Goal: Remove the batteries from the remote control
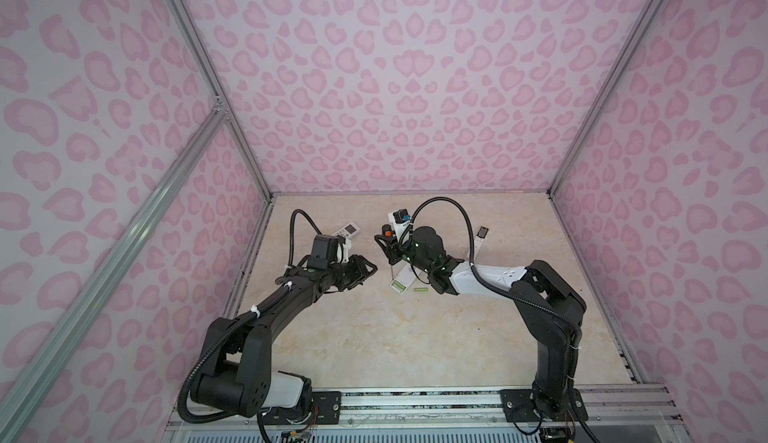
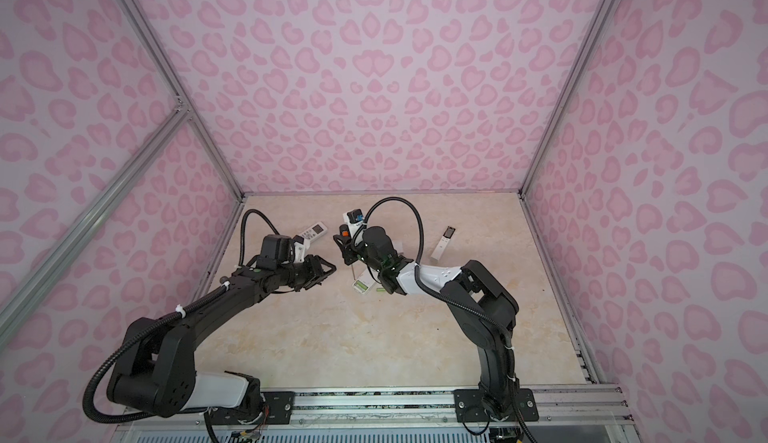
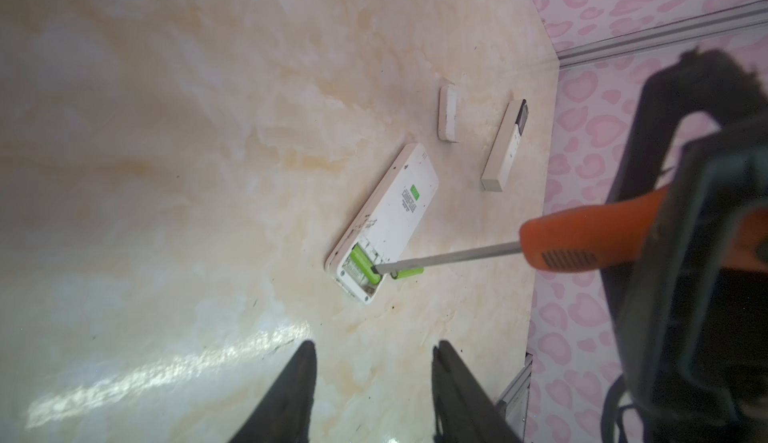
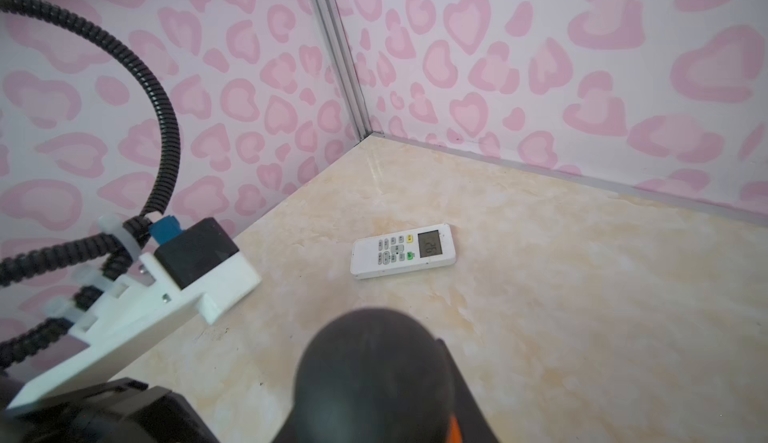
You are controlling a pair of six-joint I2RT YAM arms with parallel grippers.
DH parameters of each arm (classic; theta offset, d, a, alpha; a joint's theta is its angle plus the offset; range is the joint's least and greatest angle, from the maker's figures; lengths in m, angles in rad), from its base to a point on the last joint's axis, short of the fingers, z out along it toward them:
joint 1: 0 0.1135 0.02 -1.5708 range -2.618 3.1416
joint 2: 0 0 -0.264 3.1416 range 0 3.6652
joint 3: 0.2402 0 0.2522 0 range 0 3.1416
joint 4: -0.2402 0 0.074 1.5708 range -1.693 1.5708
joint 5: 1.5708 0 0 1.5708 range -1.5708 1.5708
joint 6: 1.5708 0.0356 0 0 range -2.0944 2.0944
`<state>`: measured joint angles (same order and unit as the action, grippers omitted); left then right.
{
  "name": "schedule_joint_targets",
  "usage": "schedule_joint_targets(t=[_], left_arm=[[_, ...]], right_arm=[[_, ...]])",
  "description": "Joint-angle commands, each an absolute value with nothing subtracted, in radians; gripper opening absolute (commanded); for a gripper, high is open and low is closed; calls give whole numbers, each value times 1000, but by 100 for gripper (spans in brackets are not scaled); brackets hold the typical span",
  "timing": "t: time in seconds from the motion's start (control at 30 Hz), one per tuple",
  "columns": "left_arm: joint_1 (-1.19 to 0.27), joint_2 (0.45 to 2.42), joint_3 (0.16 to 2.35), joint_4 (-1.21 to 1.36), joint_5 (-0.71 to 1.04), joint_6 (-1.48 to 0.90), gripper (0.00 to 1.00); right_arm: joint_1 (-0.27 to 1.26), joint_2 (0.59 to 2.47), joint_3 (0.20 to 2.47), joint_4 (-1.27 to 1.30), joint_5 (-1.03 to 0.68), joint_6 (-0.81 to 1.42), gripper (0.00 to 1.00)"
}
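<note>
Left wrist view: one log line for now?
right pincer: holds screwdriver | tip: at seated battery in remote | loose battery: on table beside remote | left pincer: open, empty

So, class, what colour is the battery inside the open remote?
Lime green: the battery shows best in the left wrist view.

Lime-green battery in face-down white remote, second battery loose beside

**Screwdriver vs. remote**

Gripping an orange-handled screwdriver in the right gripper, tip down at the face-down white remote. Got one green battery in its bay, a loose battery just beside. Hovering the left gripper nearby.
</note>
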<state>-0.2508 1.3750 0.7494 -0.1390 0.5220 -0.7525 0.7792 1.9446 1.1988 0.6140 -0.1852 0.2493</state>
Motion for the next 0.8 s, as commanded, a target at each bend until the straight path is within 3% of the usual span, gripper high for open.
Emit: schedule_joint_targets(t=[0.0,0.4,0.73,0.77], left_arm=[[-252,1338,685,-94,516,-790,47],[-266,1438,538,219,617,-978,39],[-341,1497,557,283,597,-1045,37],[-348,1502,559,285,594,-1049,33]], right_arm=[[778,1970,1224,618,-234,205,0],[774,2021,1237,665,-234,168,0],[774,1962,1139,769,-213,184,0],[773,1954,1128,771,-203,186,0]])
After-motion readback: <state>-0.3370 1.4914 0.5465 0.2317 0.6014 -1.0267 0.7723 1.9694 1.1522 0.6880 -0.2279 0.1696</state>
